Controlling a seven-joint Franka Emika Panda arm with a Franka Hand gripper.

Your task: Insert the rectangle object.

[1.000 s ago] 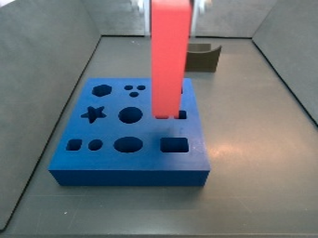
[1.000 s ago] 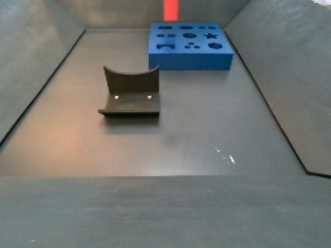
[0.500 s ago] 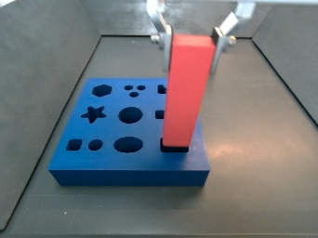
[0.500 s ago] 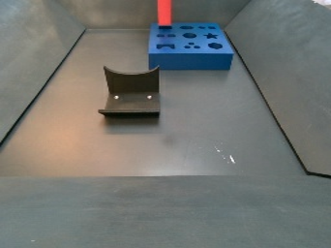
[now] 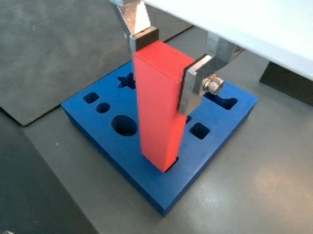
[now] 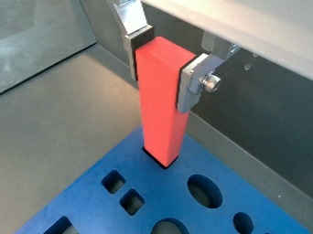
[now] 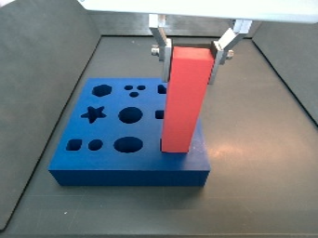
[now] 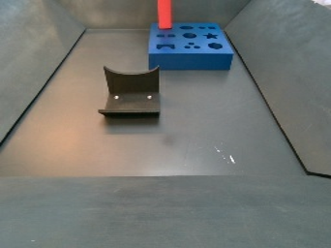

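Observation:
The rectangle object (image 7: pixel 187 98) is a tall red-pink block standing upright with its lower end in the rectangular hole at a corner of the blue board (image 7: pixel 112 131). My gripper (image 7: pixel 191 51) is above the board, shut on the block's top end, with a silver finger on each side. Both wrist views show the block (image 5: pixel 162 110) (image 6: pixel 162 105) between the fingers of the gripper (image 5: pixel 170 64) (image 6: pixel 167 66), its foot sunk into the board (image 5: pixel 123 174) (image 6: pixel 166 183). In a side view only the block's lower part (image 8: pixel 165 12) shows above the board (image 8: pixel 195 60); the gripper is out of frame.
The board carries several other shaped holes: star, circles, hexagon, rounded squares. A dark notched fixture (image 8: pixel 130 92) stands on the grey floor away from the board. Sloping grey walls (image 8: pixel 39 87) enclose the floor on all sides.
The gripper lowered the block from high above the board into the corner hole; the block's top now sits lower and its foot is in the hole.

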